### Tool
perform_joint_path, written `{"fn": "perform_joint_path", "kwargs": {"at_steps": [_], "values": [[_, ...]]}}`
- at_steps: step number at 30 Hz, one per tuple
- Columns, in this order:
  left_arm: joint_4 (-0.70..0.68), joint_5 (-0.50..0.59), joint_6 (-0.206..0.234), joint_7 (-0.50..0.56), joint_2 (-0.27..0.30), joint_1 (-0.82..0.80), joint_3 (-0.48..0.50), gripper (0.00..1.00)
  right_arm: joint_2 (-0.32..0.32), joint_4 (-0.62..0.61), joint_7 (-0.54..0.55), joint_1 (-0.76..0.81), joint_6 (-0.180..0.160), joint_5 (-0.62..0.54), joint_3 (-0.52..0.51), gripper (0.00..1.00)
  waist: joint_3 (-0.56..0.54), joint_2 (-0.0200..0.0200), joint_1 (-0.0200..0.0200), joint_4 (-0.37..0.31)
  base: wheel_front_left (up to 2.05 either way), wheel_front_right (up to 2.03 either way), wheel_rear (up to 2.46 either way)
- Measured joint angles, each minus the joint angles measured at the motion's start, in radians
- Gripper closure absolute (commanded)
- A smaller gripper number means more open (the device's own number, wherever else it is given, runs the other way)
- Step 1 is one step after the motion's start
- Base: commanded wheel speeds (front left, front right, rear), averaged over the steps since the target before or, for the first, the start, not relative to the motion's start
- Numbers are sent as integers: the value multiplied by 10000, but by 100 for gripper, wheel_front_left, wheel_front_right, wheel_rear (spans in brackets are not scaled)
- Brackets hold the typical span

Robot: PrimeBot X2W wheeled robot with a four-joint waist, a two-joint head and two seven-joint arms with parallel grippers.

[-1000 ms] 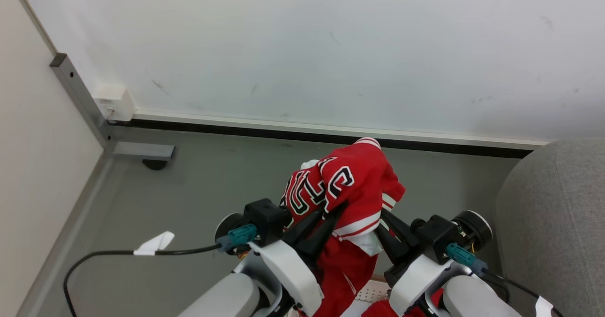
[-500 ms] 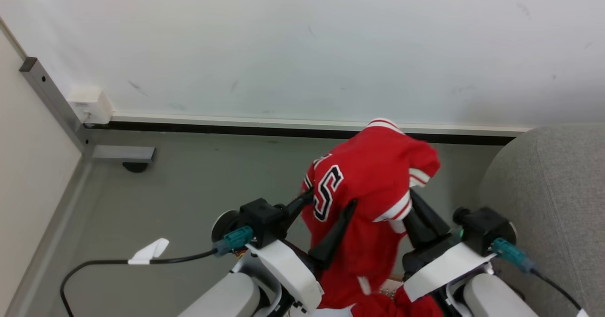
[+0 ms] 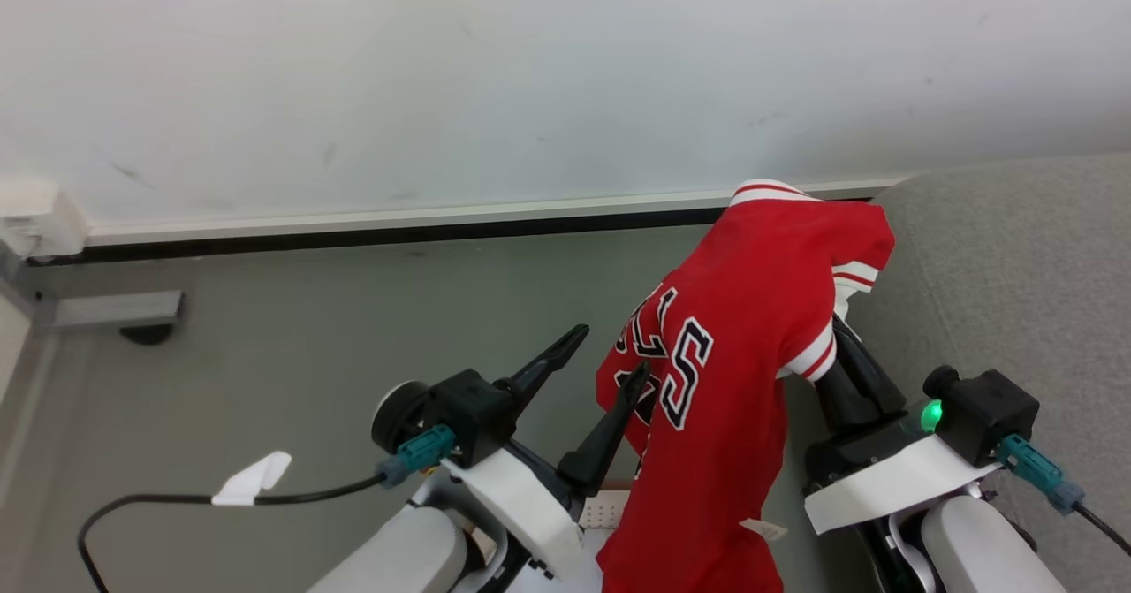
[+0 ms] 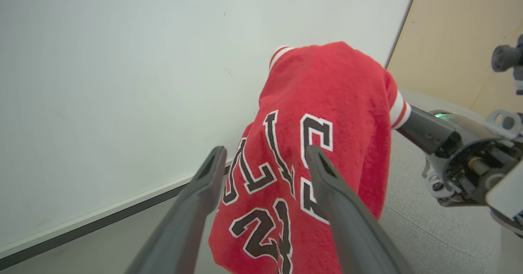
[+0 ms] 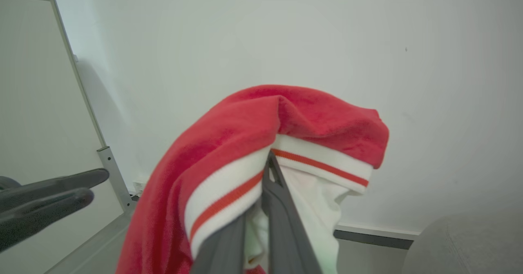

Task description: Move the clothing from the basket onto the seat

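Head view puts my left hand at lower centre, its two dark fingers spread wide and gripping nothing (one fingertip overlaps the cloth's edge from this angle; I cannot tell whether it touches). My right hand has its fingers together, pinched on the white-and-red striped trim of a bright red jersey garment with black-and-white outlined lettering; the right wrist view shows that pinch plainly. The garment hangs in the air, draped over that hand's fingertips, just beside the rounded edge of the large light-grey fabric seat. Between my forearms, a sliver of the white perforated plastic basket shows.
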Motion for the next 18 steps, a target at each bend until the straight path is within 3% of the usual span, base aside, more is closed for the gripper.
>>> {"fn": "perform_joint_path", "kwargs": {"at_steps": [9,18], "values": [[-234,213,-13,-4,330,-97,-86,0,10,-500,-2,492,0,117,-660,100,337,0,0,-1393,0,0,0],[-378,249,-56,59,483,-174,-203,0,201,-583,-2,991,0,1248,-838,100,623,0,0,-2830,0,0,0]]}}
